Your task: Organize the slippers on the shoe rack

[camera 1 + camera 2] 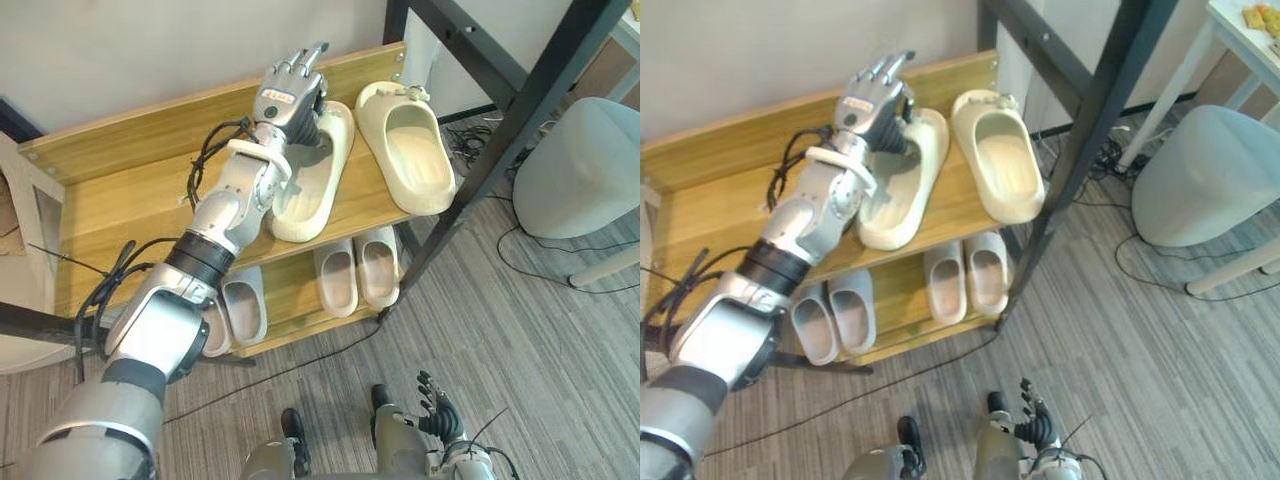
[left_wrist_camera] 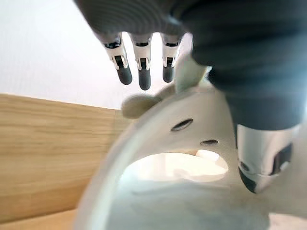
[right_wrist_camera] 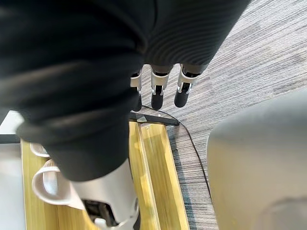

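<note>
Lying under L fingers point(image 1: 300, 65): cream slipper point(image 1: 310, 190).

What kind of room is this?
Probably an indoor entryway or living room: a wooden shoe rack holds slippers, with grey flooring and a pale seat nearby.

I saw my left arm point(image 1: 215, 235) as silver-grey shells joined by a black ribbed band point(image 1: 200, 262), with black cables point(image 1: 205, 160) along the forearm. The left robot hand point(image 1: 290, 95) had silver fingers point(image 2: 144, 72) with dark tips. The right robot hand point(image 1: 440, 415) wore a dark ribbed cover point(image 3: 72, 72).
</note>
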Controlling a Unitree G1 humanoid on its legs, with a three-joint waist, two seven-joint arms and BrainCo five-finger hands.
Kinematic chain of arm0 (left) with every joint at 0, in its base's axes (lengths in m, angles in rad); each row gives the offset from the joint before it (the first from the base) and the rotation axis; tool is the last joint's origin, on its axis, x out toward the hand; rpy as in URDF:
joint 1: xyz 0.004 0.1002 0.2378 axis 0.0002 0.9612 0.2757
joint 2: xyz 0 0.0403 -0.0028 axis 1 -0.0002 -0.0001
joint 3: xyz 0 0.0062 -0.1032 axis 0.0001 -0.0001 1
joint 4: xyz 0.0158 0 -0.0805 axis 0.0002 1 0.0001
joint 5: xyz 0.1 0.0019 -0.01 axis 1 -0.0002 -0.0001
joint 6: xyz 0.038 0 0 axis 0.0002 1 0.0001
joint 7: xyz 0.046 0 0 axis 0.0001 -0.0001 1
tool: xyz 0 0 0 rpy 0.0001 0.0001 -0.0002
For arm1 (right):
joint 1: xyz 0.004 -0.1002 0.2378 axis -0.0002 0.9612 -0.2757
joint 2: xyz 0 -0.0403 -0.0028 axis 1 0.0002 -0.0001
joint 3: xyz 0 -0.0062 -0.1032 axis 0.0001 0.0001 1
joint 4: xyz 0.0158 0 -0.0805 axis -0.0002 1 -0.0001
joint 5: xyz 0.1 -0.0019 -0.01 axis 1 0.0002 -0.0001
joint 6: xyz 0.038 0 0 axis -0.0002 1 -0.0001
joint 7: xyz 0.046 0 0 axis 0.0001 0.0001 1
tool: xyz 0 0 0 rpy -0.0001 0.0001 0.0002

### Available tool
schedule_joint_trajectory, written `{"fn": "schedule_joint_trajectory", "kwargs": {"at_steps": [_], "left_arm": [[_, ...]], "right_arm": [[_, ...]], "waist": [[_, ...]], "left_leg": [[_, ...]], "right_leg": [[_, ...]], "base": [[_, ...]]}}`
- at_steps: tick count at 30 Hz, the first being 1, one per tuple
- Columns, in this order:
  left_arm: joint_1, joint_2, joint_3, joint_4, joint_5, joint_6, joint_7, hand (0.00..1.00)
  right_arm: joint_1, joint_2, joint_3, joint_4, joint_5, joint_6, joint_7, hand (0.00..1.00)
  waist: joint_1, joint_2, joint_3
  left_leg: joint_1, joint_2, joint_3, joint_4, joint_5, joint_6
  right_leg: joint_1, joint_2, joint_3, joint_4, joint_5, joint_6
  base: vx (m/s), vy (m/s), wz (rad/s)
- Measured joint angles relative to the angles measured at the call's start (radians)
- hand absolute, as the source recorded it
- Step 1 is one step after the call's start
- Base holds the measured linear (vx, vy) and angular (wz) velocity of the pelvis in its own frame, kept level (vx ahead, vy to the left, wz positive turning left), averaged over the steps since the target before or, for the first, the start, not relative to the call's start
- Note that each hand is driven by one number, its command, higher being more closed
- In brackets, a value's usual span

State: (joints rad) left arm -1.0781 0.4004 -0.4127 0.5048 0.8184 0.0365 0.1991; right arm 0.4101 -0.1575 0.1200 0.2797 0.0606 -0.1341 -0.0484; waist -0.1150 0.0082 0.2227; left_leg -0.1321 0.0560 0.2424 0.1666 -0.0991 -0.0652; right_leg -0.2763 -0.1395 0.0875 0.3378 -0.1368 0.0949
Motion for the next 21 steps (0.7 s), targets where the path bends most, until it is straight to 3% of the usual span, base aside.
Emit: {"fn": "schedule_joint_trajectory", "kwargs": {"at_steps": [8, 17, 21], "left_arm": [[0.027, -0.047, 0.065, -0.053, -0.046, 0.022, 0.019, 0.00], [0.240, -0.084, 0.195, -0.349, -0.098, 0.045, 0.083, 0.00], [0.429, -0.169, 0.263, -0.548, -0.218, 0.037, 0.104, 0.00]], "right_arm": [[0.001, 0.000, 0.001, 0.000, 0.000, 0.004, 0.001, 0.00], [0.002, 0.001, 0.001, 0.007, -0.003, 0.008, 0.009, 0.00], [0.002, 0.005, 0.001, 0.013, -0.006, 0.012, 0.014, 0.00]], "waist": [[0.002, -0.006, 0.012], [0.011, -0.012, 0.015], [0.016, -0.013, 0.014]], "left_leg": [[-0.003, -0.015, -0.029, 0.012, 0.003, 0.009], [0.019, -0.030, -0.070, 0.009, 0.004, 0.008], [0.040, -0.034, -0.088, 0.006, 0.004, 0.008]], "right_leg": [[0.006, -0.020, -0.022, 0.029, -0.017, 0.007], [0.034, -0.044, -0.068, 0.074, -0.062, 0.005], [0.068, -0.049, -0.091, 0.076, -0.074, 0.003]], "base": [[-0.03, 0.005, 0.13], [0.01, -0.012, 0.16], [0.02, -0.013, 0.15]]}}
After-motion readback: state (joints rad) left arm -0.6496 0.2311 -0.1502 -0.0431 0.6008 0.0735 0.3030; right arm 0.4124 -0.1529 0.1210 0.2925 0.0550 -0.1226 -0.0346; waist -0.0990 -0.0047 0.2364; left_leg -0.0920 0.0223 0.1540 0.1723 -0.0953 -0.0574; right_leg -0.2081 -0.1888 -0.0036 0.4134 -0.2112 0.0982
